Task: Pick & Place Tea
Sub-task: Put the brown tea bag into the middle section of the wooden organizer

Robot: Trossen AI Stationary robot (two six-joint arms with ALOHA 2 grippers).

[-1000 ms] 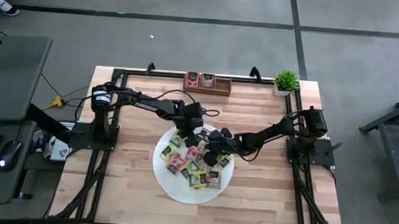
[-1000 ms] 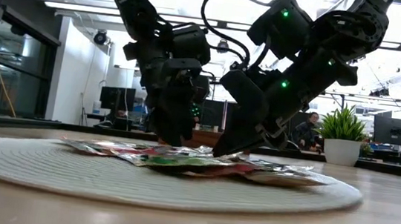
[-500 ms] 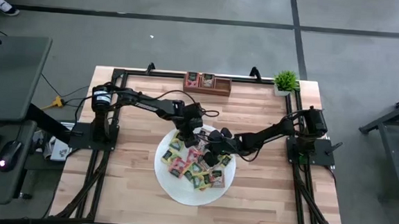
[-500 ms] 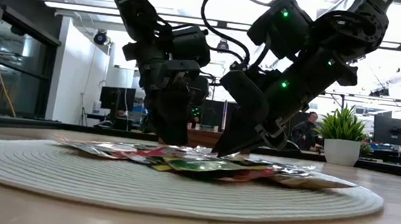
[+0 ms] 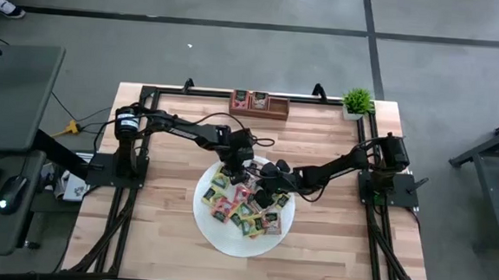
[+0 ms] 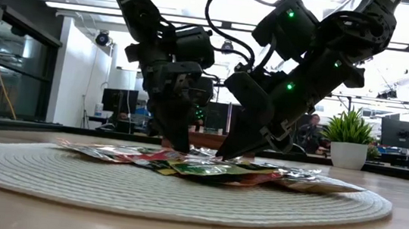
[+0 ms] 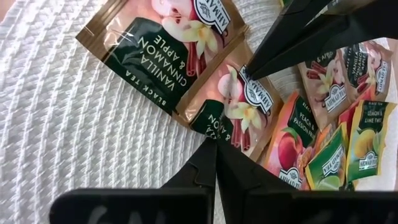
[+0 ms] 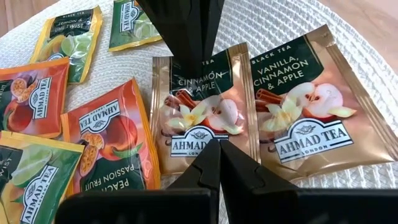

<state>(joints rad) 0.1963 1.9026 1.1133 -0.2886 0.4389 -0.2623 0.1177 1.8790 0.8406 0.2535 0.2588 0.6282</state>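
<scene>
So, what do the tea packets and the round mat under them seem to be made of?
The tea packets look like thin foil-laminated paper or plastic with a slightly glossy printed face: flat sealed borders, a metallic sheen on the tan edges and some wrinkling. The mat looks like white woven cord or fibre, matte, with fine ridges across it; which fibre cannot be told.

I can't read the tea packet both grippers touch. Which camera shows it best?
The right wrist view: the vanilla, cinnamon and apple packet lies in the middle of the frame, label readable, between the shut right gripper and left gripper. Left wrist view shows it partly hidden; high and low views show only small packets.
</scene>
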